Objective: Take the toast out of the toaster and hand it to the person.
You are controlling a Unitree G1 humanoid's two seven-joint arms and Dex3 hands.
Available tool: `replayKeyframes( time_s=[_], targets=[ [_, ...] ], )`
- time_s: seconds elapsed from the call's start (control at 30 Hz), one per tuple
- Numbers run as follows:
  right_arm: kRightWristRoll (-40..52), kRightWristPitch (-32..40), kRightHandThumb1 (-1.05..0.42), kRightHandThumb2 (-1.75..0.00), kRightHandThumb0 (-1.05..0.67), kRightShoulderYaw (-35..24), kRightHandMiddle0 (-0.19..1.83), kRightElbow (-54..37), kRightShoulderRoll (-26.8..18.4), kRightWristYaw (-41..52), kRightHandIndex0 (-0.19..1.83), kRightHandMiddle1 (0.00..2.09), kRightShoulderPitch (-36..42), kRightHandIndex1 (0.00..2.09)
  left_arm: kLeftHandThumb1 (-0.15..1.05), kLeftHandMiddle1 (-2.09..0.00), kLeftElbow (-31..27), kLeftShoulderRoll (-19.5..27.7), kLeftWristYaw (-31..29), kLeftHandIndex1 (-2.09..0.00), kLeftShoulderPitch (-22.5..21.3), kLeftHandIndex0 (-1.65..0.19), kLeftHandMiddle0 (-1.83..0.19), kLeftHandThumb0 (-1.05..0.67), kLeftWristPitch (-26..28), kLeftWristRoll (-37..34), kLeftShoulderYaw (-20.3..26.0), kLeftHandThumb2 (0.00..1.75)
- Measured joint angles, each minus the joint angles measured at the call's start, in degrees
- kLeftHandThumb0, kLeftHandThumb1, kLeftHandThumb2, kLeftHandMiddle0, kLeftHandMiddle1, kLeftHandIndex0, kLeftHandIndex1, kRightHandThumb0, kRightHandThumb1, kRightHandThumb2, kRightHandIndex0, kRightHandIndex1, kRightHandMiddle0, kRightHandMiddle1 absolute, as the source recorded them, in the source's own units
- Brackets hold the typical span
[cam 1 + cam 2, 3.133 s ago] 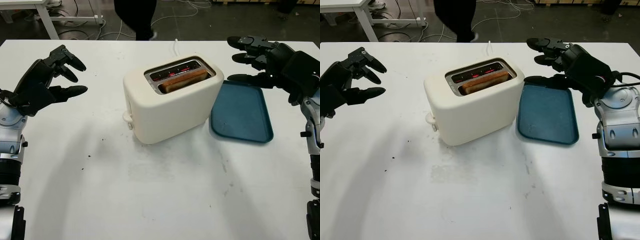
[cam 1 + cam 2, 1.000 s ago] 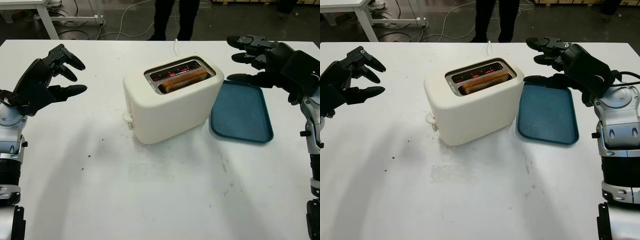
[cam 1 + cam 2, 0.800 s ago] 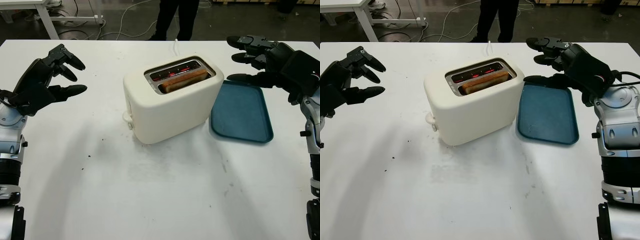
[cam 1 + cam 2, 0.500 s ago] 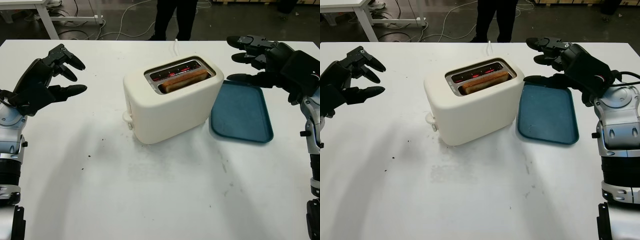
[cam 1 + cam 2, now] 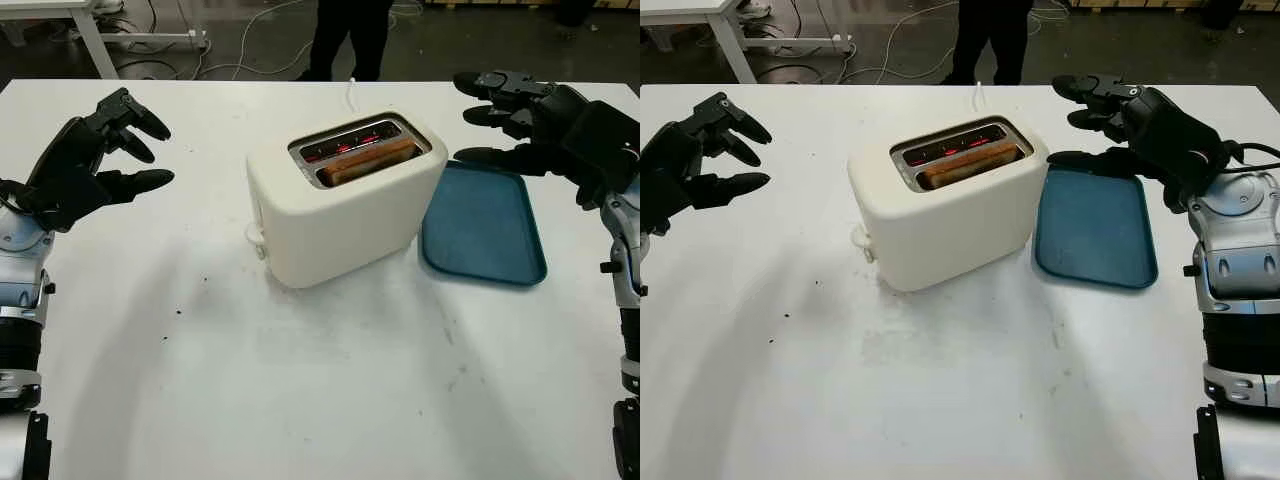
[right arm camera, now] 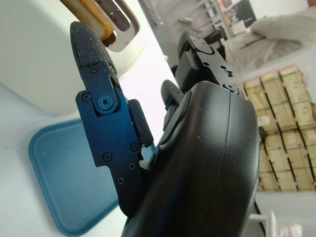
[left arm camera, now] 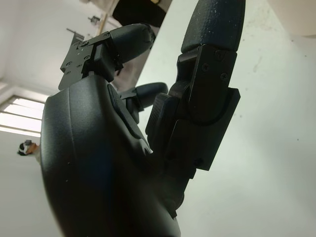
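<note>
toast (image 5: 366, 161): 1 slice standing in the near slot of the toaster (image 5: 340, 215), frame center, long axis running lower left to upper right.
right hand (image 5: 520, 115): upper right, open, empty; nearer the toast.
left hand (image 5: 95, 160): upper left, open, empty.

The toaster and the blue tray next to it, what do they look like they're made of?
The toaster: probably plastic, cream, smooth with a soft sheen and rounded moulded corners; it could be painted metal. The blue tray: likely plastic, matte teal, with a thin raised rim and a slightly speckled face.
</note>
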Motion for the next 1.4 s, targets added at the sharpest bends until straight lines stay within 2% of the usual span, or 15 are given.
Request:
replayKeyframes(
  time_s=[1.4],
  targets=[
    [-0.01, -0.1, -0.81, 0.0, -0.69, 0.07, 0.33, 0.01, 0.0, 0.35, 0.0, 0.01, 0.0, 0.64, 0.92, -1.64, 0.01, -0.02, -0.02, -1.56, 0.0, -0.06, -0.1, -1.05, -0.26, 0.0, 0.0, 0.25]
  ],
)
